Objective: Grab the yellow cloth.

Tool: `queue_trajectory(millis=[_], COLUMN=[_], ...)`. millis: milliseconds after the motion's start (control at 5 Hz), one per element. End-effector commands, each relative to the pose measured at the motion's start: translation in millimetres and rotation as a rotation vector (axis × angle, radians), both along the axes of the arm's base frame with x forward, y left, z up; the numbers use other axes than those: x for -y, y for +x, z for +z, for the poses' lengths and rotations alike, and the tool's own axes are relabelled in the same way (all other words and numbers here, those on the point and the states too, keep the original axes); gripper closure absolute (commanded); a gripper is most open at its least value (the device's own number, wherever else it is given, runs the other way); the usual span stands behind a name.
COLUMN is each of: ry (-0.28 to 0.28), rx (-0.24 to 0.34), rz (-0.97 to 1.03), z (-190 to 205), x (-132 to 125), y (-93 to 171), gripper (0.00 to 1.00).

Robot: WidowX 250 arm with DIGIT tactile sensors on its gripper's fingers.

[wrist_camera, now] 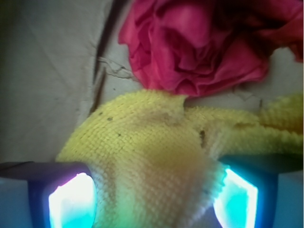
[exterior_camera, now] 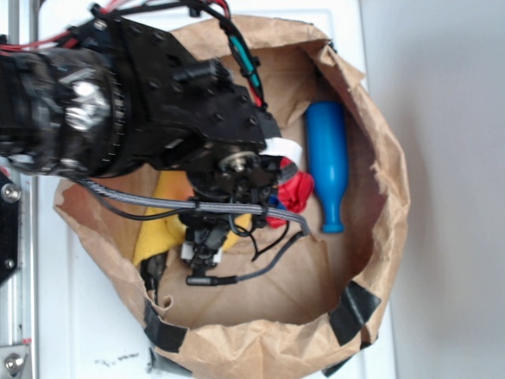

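The yellow cloth (exterior_camera: pixel 160 227) is a fuzzy yellow towel lying on the floor of a brown paper bag, mostly hidden under the arm in the exterior view. In the wrist view the yellow cloth (wrist_camera: pixel 142 137) fills the lower half, and a thick fold of it is bunched between the two fingers. My gripper (wrist_camera: pixel 154 202) is lowered onto it, both pads touching the fold, one on each side. In the exterior view the gripper (exterior_camera: pixel 207 254) points down into the bag over the towel's right edge.
A smaller red wadded cloth (wrist_camera: pixel 199 42) lies just beyond the yellow one; it also shows in the exterior view (exterior_camera: pixel 296 193). A blue bottle-shaped object (exterior_camera: pixel 327 158) lies at the right of the bag. The paper bag's raised walls (exterior_camera: pixel 390 181) surround everything.
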State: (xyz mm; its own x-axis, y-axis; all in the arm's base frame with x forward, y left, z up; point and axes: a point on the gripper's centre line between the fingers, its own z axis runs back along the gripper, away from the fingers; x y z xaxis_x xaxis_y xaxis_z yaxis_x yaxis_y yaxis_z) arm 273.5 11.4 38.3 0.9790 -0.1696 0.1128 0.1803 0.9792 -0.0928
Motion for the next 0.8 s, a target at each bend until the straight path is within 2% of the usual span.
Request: queue_trajectory(millis=[0, 400, 600], ry=[0.062, 0.069, 0.018], rx=[0.042, 0.079, 0.107], rz=[-0.034, -0.019, 0.019], z=[-3.5, 9.4, 40.6], x=[10.5, 10.0, 9.5], y=[-8.4, -12.2, -13.0], gripper=[1.00, 1.00, 1.00])
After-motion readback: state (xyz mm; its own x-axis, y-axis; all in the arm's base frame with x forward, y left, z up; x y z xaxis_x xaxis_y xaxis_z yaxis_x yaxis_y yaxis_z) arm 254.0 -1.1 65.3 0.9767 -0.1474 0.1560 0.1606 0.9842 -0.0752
